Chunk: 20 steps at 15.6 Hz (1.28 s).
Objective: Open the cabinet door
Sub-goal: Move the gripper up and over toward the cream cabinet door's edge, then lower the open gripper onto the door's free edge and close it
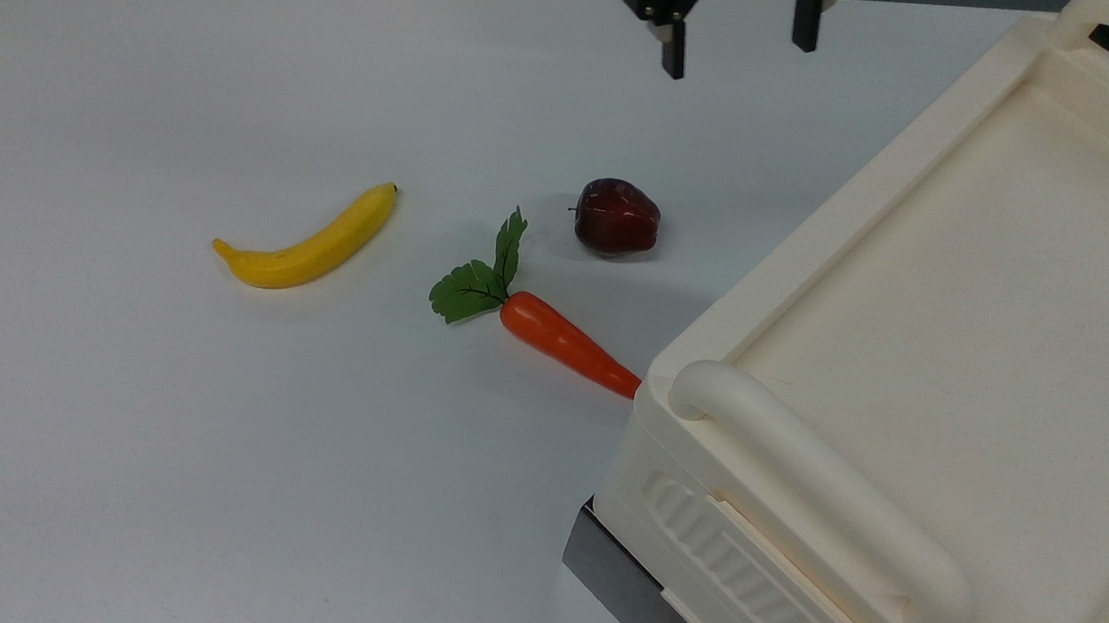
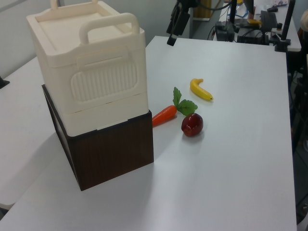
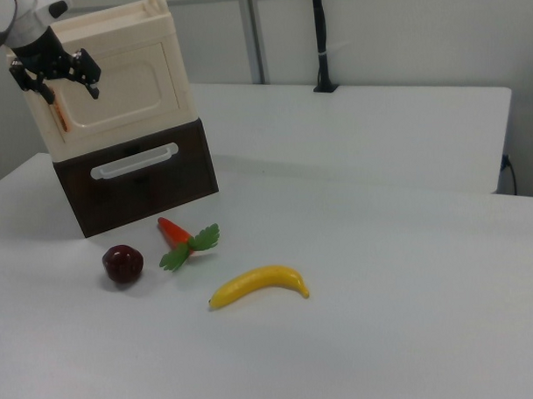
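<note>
The white table (image 3: 380, 204) carries everything. On it stands the cream cabinet (image 2: 91, 72), stacked on a dark wood-grain drawer box (image 2: 113, 154), and this stack serves as the landmark. In the right view the cabinet door (image 3: 127, 86) is the cream panel with a recessed rectangle on the stack's upper front, shut flush, with a small copper-coloured bar handle (image 3: 60, 111) upright at the right view's left end of the panel. Below it, the dark box has a pale drawer pull (image 3: 134, 162).

The gripper (image 3: 56, 80) hangs in front of the door's handle end, in the air above the table. Its two dark fingers are spread wide with nothing between them. In the right view the handle sits just below and between the fingertips; contact cannot be told. In the top view the gripper (image 1: 738, 49) hangs off the stack's far corner.

In front of the stack lie the banana (image 1: 310, 240), farthest from it, then the carrot (image 1: 562, 340) with its tip against the stack's base in the top view, and the dark red apple (image 1: 617, 217) nearby.
</note>
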Tool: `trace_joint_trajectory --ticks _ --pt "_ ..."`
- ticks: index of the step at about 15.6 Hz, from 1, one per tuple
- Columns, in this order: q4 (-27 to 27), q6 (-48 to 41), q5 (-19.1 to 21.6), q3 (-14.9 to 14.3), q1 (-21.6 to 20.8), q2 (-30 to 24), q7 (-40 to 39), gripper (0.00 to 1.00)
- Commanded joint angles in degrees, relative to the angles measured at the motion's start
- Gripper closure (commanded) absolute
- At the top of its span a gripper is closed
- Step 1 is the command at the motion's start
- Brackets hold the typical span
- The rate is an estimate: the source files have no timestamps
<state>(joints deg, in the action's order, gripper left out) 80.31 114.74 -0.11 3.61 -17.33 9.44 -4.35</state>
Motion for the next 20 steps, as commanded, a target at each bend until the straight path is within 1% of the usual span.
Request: trace_joint_trajectory --ticks 1,4,6,8,9,10,11,12,13,16,20 --pt "-1.21 2.33 0.99 -0.53 -3.14 1.72 -1.81 0.0" --pt "-1.21 5.67 0.99 -0.53 -4.64 3.13 -1.8 0.0" --pt "-1.21 7.25 0.99 -0.36 -4.73 4.0 -1.72 0.05" --pt "-1.21 9.18 0.9 0.34 -5.43 4.79 -1.72 0.12" --pt "-1.21 10.06 0.9 0.43 -5.52 5.32 -1.8 0.19" --pt "-1.21 10.85 0.9 0.52 -5.61 5.5 -1.81 0.29" --pt "-1.21 11.38 0.9 0.61 -5.69 5.5 -1.81 0.46" --pt "-1.21 11.65 0.9 0.61 -5.78 5.59 -1.81 0.52" --pt "-1.21 12.0 0.9 0.61 -5.87 5.76 -1.81 0.53" --pt "-1.21 13.41 0.9 0.7 -5.87 6.29 -1.81 0.62" --pt "-1.56 13.67 0.73 0.78 -6.49 6.64 -1.89 0.62"
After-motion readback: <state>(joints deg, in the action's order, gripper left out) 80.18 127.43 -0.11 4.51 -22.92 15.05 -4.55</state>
